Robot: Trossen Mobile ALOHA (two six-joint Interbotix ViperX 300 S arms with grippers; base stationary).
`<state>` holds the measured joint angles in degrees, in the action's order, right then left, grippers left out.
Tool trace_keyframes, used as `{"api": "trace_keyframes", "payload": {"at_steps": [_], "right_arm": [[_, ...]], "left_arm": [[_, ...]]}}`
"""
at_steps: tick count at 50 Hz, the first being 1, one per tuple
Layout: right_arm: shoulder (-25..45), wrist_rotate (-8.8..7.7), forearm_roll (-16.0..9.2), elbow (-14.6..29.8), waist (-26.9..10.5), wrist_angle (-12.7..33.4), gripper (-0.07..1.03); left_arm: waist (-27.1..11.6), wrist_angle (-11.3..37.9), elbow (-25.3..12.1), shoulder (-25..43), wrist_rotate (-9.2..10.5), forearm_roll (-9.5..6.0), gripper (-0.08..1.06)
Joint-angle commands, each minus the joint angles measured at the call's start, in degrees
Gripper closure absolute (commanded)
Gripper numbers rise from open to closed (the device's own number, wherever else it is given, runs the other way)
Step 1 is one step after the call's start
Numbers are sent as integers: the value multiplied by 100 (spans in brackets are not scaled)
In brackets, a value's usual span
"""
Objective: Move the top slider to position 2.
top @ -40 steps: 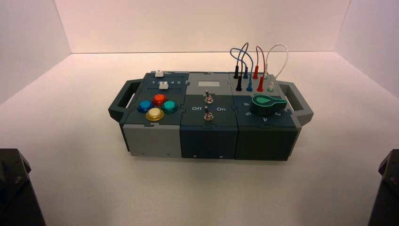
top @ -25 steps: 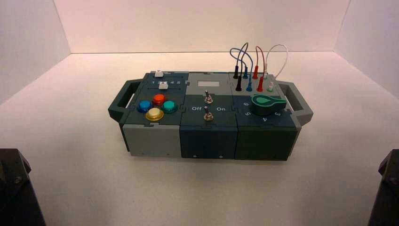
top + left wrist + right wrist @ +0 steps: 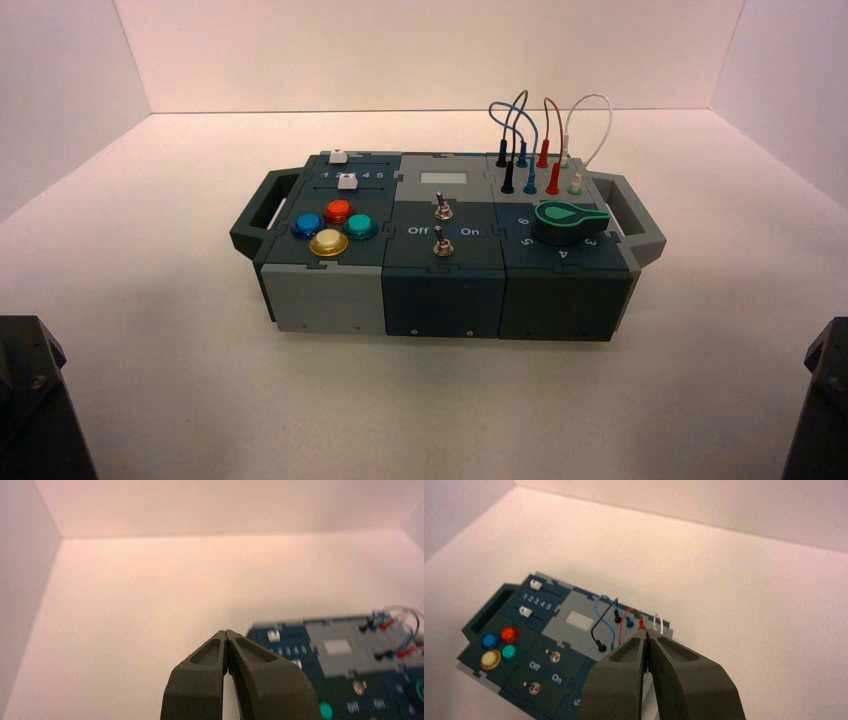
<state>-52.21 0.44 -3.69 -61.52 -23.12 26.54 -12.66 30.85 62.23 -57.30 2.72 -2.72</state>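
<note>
Your left pincer (image 3: pixel 226 631) is closed, its tips together and nothing between them; it hangs over the worktop (image 3: pixel 430 410), well apart from the box's controls. Your right pincer (image 3: pixel 647 631) is closed and empty too, on the box's right side. In the high view, both arms show only at the lower corners, left and right.

The box (image 3: pixel 444 300) sits between them. On its far left panel you have the top slider (image 3: pixel 536 584), a small off-white knob near the 1-and-2 end of its dark track — neither pincer touches it. Position 2 (image 3: pixel 531 599) is in the white row of numerals just beside that track, with the lower slider (image 3: pixel 525 611) on the row's other side.

Nearer you are the red, blue, green and yellow push buttons (image 3: pixel 340 211) — then two toggle switches (image 3: pixel 443 247) at the middle and a green knob (image 3: pixel 568 222) at the right, with plugged wires (image 3: pixel 562 135) behind it.
</note>
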Motion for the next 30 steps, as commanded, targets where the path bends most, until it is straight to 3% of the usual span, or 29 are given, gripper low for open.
{"api": "trace_keyframes", "payload": {"at_steps": [1, 10, 30], "right_arm": [[193, 9, -114, 237, -114, 9, 99], [501, 9, -229, 404, -308, 35, 99], [1239, 18, -668, 615, -378, 114, 99]], "left_arm": [[-123, 255, -343, 237, -35, 18, 101], [-290, 800, -773, 738, -211, 18, 101], [-510, 1222, -1433, 2021, -237, 0, 101]]}}
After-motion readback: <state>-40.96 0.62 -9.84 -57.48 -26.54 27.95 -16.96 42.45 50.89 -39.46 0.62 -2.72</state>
